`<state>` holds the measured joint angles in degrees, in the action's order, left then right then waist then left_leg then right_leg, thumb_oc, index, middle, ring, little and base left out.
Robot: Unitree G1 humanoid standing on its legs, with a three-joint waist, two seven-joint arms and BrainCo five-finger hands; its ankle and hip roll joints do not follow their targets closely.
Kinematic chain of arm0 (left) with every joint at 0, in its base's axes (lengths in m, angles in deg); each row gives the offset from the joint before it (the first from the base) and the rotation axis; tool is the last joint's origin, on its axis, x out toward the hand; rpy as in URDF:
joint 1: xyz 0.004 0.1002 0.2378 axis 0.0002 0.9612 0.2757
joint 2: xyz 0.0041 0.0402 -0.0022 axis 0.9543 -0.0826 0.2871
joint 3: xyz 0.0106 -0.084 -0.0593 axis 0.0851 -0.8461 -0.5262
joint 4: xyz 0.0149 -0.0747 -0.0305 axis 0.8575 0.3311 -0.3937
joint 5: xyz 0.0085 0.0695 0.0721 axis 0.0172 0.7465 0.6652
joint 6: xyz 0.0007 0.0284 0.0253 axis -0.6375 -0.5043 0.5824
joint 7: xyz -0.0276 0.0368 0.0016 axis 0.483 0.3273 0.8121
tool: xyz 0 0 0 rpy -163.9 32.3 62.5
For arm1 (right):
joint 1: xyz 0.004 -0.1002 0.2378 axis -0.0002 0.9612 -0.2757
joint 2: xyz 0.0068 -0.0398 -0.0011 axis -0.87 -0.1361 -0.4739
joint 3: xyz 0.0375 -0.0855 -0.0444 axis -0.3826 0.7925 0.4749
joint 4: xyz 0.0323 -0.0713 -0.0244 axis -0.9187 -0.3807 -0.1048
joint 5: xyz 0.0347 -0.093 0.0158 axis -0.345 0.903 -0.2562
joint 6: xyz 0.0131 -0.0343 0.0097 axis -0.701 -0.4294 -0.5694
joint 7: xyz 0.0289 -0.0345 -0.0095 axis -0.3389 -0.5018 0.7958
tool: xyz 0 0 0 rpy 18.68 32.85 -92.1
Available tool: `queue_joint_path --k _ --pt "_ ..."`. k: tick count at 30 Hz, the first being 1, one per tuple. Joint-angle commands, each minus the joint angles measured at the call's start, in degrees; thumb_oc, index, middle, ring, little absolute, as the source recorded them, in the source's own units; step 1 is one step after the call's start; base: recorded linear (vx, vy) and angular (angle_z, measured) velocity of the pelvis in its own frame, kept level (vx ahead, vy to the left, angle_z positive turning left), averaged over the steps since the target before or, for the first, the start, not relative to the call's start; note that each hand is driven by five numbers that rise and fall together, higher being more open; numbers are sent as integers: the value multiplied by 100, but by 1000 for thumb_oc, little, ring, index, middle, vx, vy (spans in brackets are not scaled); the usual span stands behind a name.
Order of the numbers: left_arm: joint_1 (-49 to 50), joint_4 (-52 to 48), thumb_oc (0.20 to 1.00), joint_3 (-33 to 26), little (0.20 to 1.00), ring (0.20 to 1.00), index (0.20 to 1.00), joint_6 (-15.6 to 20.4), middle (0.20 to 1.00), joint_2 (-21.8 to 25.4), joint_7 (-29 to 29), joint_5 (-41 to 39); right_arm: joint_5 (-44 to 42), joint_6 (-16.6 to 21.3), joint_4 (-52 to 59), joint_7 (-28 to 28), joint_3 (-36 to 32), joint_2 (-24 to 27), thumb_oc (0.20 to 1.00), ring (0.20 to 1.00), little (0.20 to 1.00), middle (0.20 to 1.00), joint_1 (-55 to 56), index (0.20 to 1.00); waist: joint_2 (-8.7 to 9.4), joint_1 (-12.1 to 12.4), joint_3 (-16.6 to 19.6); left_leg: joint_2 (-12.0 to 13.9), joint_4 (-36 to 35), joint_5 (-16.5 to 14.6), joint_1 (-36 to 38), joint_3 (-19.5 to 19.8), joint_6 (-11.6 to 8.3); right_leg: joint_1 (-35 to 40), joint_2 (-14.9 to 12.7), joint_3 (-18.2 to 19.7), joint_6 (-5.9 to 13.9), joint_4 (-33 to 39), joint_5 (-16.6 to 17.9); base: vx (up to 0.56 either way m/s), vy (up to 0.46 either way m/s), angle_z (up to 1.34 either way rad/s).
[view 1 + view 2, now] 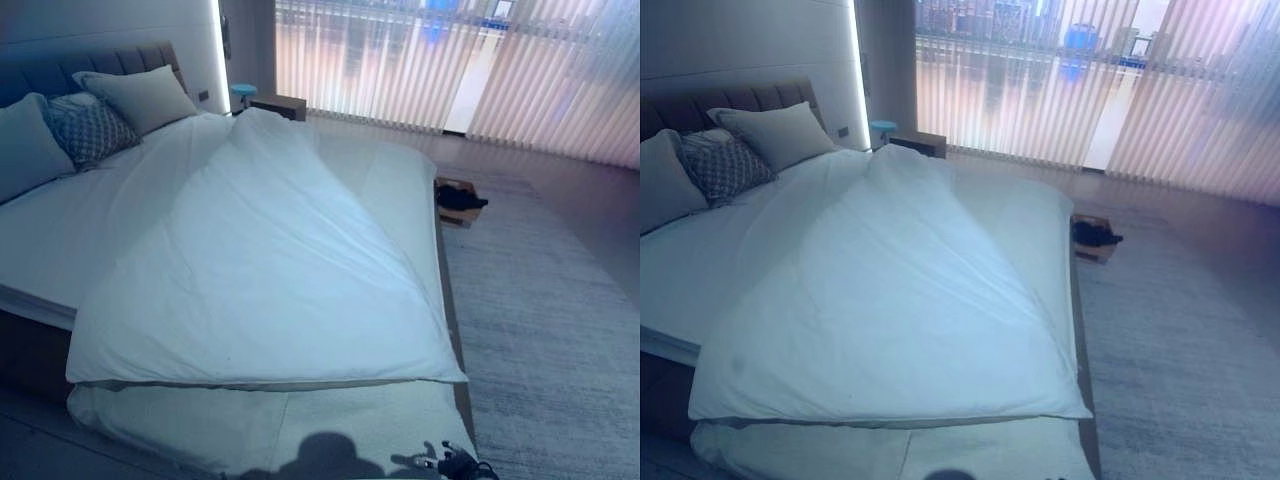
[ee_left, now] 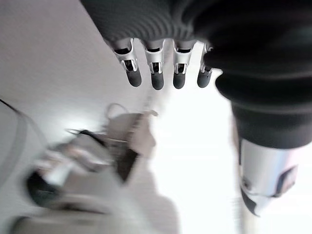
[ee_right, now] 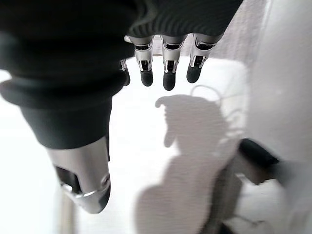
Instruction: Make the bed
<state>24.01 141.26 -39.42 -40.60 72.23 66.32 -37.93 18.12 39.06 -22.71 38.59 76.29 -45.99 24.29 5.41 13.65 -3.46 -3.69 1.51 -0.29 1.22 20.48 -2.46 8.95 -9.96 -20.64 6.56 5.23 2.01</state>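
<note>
Duvet point(image 1: 270, 270) lay skewed across the bed point(image 1: 40, 250), one corner running up toward the pillows point(image 1: 140, 95) at the headboard, bare sheet showing on both sides. Left hand point(image 2: 156, 73) and right hand point(image 3: 165, 68) both hung free with fingers relaxed and apart, gripping nothing. A small box point(image 1: 458, 200) sat on the rug beside the bed.

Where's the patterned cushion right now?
The patterned cushion sits at the head of the bed on the robot's left, wedged between two plain pillows against the headboard.
</note>
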Motion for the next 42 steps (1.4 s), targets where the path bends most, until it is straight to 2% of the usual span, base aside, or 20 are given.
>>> queue_joint_path --k 1,4,7,8,10,11,12,13,14,15,16,22,25,29,33,34,35,36,37,42 --pt "82 -2434 1000 -21 1000 1000 1000 443 1000 168 239 -1400 -577 455 1234 -40 93 212 1000 1000 1000 1000 -305 1000 -142 168 -295 170 -127 -9 -164 351 83 -453 -306 31 417 -506 105 -56 1 10" --pt "164 -3164 1000 -46 1000 1000 1000 345 1000 249 360 -1982 -723 449 1789 -41 116 259 1000 1000 1000 1000 -432 1000 -125 176 -540 135 18 1 -353 393 81 -676 -326 72 419 -687 76 -144 -12 12" --pt "-7 -3775 1000 1 1000 1000 1000 374 1000 295 340 -2425 -1070 482 2400 -32 319 269 1000 1000 1000 1000 -848 1000 -122 188 -1252 48 415 25 -926 380 85 -1323 -399 218 421 -1051 90 -316 38 2" --pt "-184 -4015 1000 117 1000 1000 1000 390 1000 195 362 -2861 -1280 474 2672 -32 418 240 1000 1000 1000 1000 -1190 1000 -131 191 -1547 0 574 22 -1223 312 86 -1643 -461 308 408 -1098 152 -254 74 -5" --pt "-285 -4195 1000 216 1000 1000 1000 447 1000 161 353 -3080 -1393 511 2775 -89 425 225 1000 1000 1000 1000 -1371 1000 -142 182 -1664 -32 613 34 -1402 301 90 -1840 -491 359 400 -1144 182 -275 96 -27" --pt "-609 -4591 1000 400 1000 1000 1000 505 1000 87 277 -3486 -1519 578 3281 -242 557 294 1000 1000 1000 1000 -1760 1000 -146 138 -2033 -115 803 93 -1953 265 61 -2430 -536 496 382 -1337 205 -433 130 -26" --pt "-729 -4815 1000 409 1000 1000 1000 557 1000 34 230 -3697 -1670 635 3589 -312 565 303 1000 1000 1000 1000 -1862 1000 -113 122 -2187 -160 958 99 -2224 229 41 -2747 -558 576 358 -1507 186 -361 91 -15" --pt "-731 -4818 1000 409 1000 1000 1000 556 1000 34 228 -3698 -1670 631 3595 -315 566 305 1000 1000 1000 1000 -1861 1000 -107 144 -2179 -157 1000 65 -2251 205 39 -2791 -554 605 354 -1557 157 -279 81 -18" --pt "-1113 -4788 1000 585 1000 1000 1000 660 1000 -184 182 -3959 -1780 710 3822 -407 584 259 1000 1000 1000 1000 -2076 1000 -54 158 -2458 -277 1320 49 -2754 155 -30 -3307 -621 664 309 -1848 92 -182 51 -19" --pt "-1118 -4784 1000 585 1000 1000 1000 661 1000 -184 184 -3960 -1781 710 3820 -407 582 259 1000 1000 1000 1000 -2079 1000 -50 160 -2453 -279 1328 47 -2768 151 -30 -3323 -623 668 310 -1857 89 -286 80 -20" --pt "-1551 -4661 1000 720 1000 1000 1000 774 1000 -469 81 -4336 -2038 784 3849 -572 553 132 1000 1000 1000 1000 -2370 1000 -15 139 -2633 -365 1544 35 -3193 108 -56 -3750 -664 643 308 -2124 38 -104 29 -6" --pt "-2303 -4796 1000 1100 1000 1000 1000 979 1000 -934 -279 -4913 -3037 1121 3981 -896 494 -272 1000 1000 1000 1000 -2987 1000 215 -15 -2633 -454 2066 -38 -4287 29 -36 -4818 -645 659 259 -2610 -26 -84 0 6" --pt "-2705 -4682 1000 1242 1000 1000 1000 1083 1000 -1072 -555 -5133 -4075 1487 4006 -1013 498 -684 1000 1000 1000 1000 -3208 1000 367 -116 -2633 -420 2296 -110 -4760 -15 -8 -5314 -622 642 264 -2741 5 -15 -18 -3" --pt "-2939 -4698 1000 1344 1000 1000 1000 1112 1000 -1150 -743 -5205 -4821 1677 4004 -973 530 -970 1000 1000 1000 1000 -3209 1000 425 -187 -2633 -431 2329 -128 -4937 -24 1 -5490 -620 614 266 -2746 24 2 -16 -9" --pt "-3123 -4781 1000 1387 1000 1000 1000 1176 1000 -1172 -857 -5247 -5622 1857 4124 -709 588 -1132 1000 1000 1000 1000 -3125 1000 435 -226 -2633 -474 2384 -152 -5114 -40 4 -5646 -642 604 258 -2759 37 23 -16 2" --pt "-3121 -4794 1000 1395 1000 1000 1000 1185 1000 -1175 -881 -5230 -5712 1852 4115 -662 606 -1149 1000 1000 1000 1000 -3075 1000 425 -222 -2633 -432 2386 -328 -4982 -68 28 -5553 -607 645 306 -2813 -132 5 -1 -3" --pt "-3158 -4833 1000 1416 1000 1000 1000 1179 1000 -1158 -888 -5202 -5881 1909 4146 -604 591 -1165 1000 1000 1000 1000 -3070 1000 426 -239 -2633 -475 2380 -154 -5141 -51 14 -5682 -644 601 257 -2750 46 0 0 0" --pt "-3172 -4858 1000 1432 1000 1000 1000 1169 1000 -1145 -876 -5188 -6020 1910 4145 -515 586 -1174 1000 1000 1000 1000 -3066 1000 423 -242 -2633 -480 2366 -152 -5146 -55 14 -5689 -643 595 259 -2737 51 0 0 0" --pt "-3157 -4865 1000 1449 1000 1000 1000 1167 1000 -1133 -875 -5170 -6174 1940 4144 -462 598 -1206 1000 1000 1000 1000 -3022 1000 408 -227 -2633 -443 2380 -327 -5018 -76 38 -5592 -618 636 307 -2806 -119 87 -46 0" --pt "-3215 -4901 1000 1579 1000 1000 1000 1159 1000 -1090 -806 -5202 -6940 2004 4007 -113 498 -1259 1000 1000 1000 1000 -3050 1000 335 -217 -2633 -482 2403 -362 -5057 -70 49 -5640 -645 645 315 -2841 -140 17 -10 0"
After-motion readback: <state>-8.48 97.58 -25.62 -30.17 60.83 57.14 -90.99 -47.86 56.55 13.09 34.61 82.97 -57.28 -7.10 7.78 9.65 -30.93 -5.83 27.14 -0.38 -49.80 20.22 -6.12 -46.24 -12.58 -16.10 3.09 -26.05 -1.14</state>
